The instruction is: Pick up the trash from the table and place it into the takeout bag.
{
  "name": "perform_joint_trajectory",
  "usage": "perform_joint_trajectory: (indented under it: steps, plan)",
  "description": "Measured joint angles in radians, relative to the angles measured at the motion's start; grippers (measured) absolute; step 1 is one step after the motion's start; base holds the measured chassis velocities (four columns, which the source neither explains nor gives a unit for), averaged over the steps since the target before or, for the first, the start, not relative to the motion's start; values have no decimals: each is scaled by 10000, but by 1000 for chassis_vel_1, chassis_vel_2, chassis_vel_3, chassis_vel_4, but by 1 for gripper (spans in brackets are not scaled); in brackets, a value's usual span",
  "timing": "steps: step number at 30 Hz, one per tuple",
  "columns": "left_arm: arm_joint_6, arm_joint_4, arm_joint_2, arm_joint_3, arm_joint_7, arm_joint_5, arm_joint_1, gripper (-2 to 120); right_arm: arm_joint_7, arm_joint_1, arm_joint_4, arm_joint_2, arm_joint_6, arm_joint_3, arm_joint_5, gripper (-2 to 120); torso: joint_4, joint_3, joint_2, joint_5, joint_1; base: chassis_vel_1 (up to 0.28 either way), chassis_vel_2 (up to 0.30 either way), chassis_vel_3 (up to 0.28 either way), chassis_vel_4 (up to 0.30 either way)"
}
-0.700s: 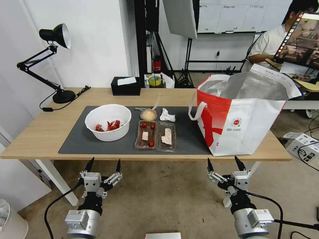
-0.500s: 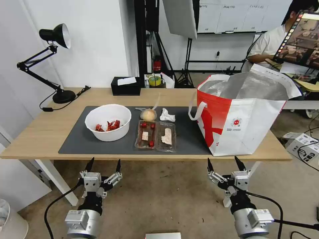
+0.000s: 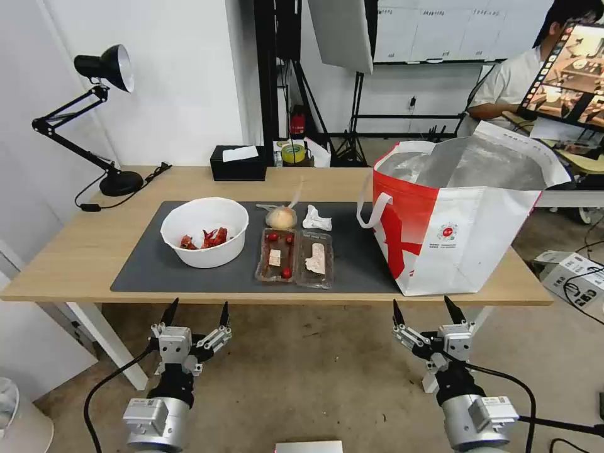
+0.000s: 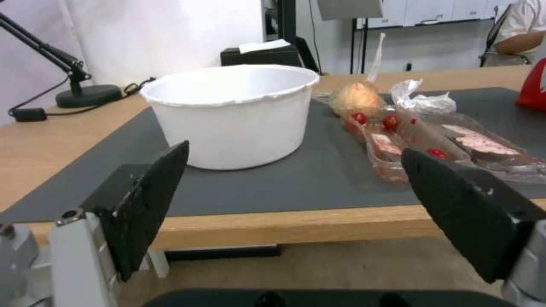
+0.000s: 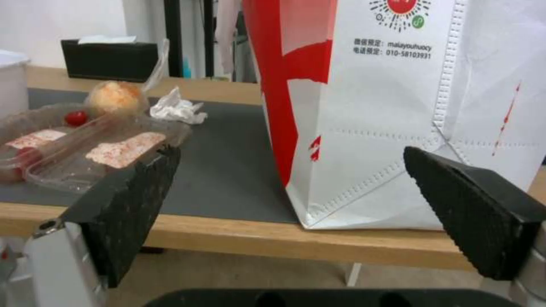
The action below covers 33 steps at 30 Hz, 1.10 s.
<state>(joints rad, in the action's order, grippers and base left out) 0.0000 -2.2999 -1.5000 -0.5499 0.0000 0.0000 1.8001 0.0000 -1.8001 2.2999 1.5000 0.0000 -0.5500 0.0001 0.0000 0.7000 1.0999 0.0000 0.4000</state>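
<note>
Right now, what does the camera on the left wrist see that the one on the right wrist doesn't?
Left wrist view alone: the whole white bowl on the grey mat, and the desk lamp's base, framed by the open left gripper. Right wrist view alone: the red-and-white takeout bag with its round logo, framed by the open right gripper. Both share the clamshell tray, the bagged bun, the crumpled tissue, the black tissue box and the table's front edge.

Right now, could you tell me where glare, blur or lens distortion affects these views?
Head view: wide-angle bending of edge verticals; bright glare on the takeout bag foil lining. Left wrist view: white bowl fairly sharp, left gripper fingers soft. Right wrist view: bag print legible, right gripper fingers blurred.
</note>
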Motion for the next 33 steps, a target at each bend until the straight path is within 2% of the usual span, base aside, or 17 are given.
perform_joint_trajectory:
  steps: [6, 9, 11, 13, 15, 16, 18, 21, 22, 23, 25, 26, 33]
  plan:
    - [29, 0, 13, 1, -5, -23, -13, 100, -1, 8, 3, -33, -56, -5, 33, 100, 0, 0, 0, 1, 0, 0, 0, 0, 0]
    - [239, 0, 111, 38, -98, -174, -95, 100, -17, 65, 42, -254, -509, -97, 295, 100, 1, 0, 1, 0, 0, 0, 0, 0, 0]
    - [950, -19, 460, 178, -426, -676, -415, 100, -77, 186, 135, -641, -1312, -265, 766, 100, 1, 0, 1, 0, 0, 0, 0, 0, 0]
    - [1209, -35, 583, 229, -542, -855, -528, 100, -97, 223, 162, -767, -1573, -317, 915, 100, 0, 0, 0, 0, 0, 0, 0, 0, 0]
    - [2091, -87, 1008, 402, -958, -1475, -912, 100, -168, 347, 257, -1179, -2430, -489, 1413, 100, 1, 0, 1, 0, 0, 0, 0, 0, 0]
    - [2091, -87, 1008, 402, -958, -1475, -912, 100, -168, 347, 257, -1179, -2430, -489, 1413, 100, 1, 0, 1, 0, 0, 0, 0, 0, 0]
    - [2753, -125, 1320, 528, -1258, -1940, -1198, 100, -215, 454, 335, -1513, -3119, -633, 1813, 100, 0, 0, 1, 0, 0, 0, 0, 0, 0]
    - [3144, -146, 1550, 608, -1442, -2236, -1396, 100, -258, 531, 395, -1768, -3637, -738, 2118, 100, -3, 0, 0, 0, 0, 0, 0, 0, 0]
    - [3168, -183, 1759, 690, -1590, -2508, -1559, 100, -295, 614, 457, -2047, -4228, -855, 2456, 100, 7, 2, 0, -1, 0, 0, 0, 0, 0]
    - [3193, -324, 2235, 825, -1863, -3022, -1931, 100, -329, 681, 506, -2249, -4647, -941, 2699, 100, -4, 1, 0, 1, 0, 0, 0, 0, 0]
    - [3134, -388, 2355, 842, -1926, -3137, -1997, 100, -341, 705, 531, -2343, -4838, -983, 2812, 100, -8, 1, 0, 5, 0, 0, 0, 0, 0]
    - [3002, -435, 2482, 872, -2004, -3280, -2032, 100, -372, 773, 573, -2565, -5304, -1082, 3081, 100, -3, 2, 0, 1, 1, 0, 0, 0, 0]
    - [2804, -409, 2416, 902, -2024, -3170, -1862, 100, -395, 811, 605, -2689, -5557, -1133, 3230, 100, 0, 1, 1, -1, 0, 0, 0, 0, 0]
